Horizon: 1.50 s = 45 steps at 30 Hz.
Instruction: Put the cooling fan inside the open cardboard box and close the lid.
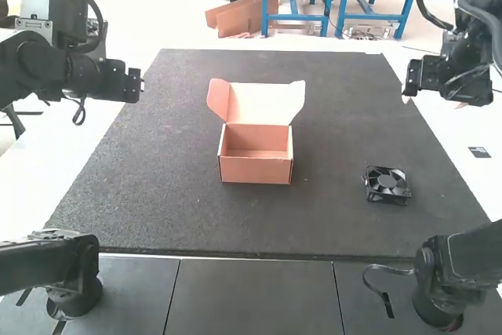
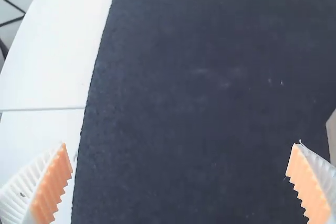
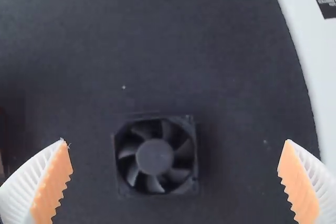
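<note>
Cardboard box (image 1: 255, 147) stands mid-mat, lid up. Black fan (image 1: 387, 184) lies flat on dark mat (image 1: 157, 178), to box's right, well apart. Right pincer (image 3: 174, 142) spread wide above fan. Left pincer (image 2: 178, 150) also wide, over mat nr white bench (image 2: 47, 77) edge.

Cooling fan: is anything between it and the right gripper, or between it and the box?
Nothing visible. The right gripper, open, hangs over the cooling fan with only bare mat around it. Between fan and cardboard box lies bare mat, and the lid stands open.
</note>
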{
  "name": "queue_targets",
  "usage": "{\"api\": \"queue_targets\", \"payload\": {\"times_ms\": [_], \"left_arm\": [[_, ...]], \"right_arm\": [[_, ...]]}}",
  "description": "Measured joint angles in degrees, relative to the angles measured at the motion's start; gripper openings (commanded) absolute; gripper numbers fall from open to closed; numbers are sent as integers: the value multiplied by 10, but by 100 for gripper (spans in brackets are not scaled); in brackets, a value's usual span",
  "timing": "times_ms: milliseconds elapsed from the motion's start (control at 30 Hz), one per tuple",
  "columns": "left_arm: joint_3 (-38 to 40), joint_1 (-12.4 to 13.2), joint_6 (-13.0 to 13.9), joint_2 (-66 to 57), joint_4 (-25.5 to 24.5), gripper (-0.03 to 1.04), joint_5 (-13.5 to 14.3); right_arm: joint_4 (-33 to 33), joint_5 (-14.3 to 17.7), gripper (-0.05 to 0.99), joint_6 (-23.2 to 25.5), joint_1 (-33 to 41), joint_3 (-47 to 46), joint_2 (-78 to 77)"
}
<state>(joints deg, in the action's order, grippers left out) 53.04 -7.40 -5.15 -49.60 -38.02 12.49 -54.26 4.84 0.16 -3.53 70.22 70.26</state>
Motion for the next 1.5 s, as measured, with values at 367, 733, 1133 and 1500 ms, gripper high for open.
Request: {"api": "queue_targets", "payload": {"times_ms": [367,733,1133,1500], "left_arm": [[1,18,0,-4,-1,97,2],[7,18,0,-15,5,97,2],[9,18,0,-21,7,97,2],[9,18,2,-25,12,97,2]], "right_arm": [[21,-21,90,-93,-92,-92,47],[97,-23,90,-109,-92,-172,51],[143,-23,90,-106,-92,-202,125],[153,-23,90,-92,-92,-164,202]]}}
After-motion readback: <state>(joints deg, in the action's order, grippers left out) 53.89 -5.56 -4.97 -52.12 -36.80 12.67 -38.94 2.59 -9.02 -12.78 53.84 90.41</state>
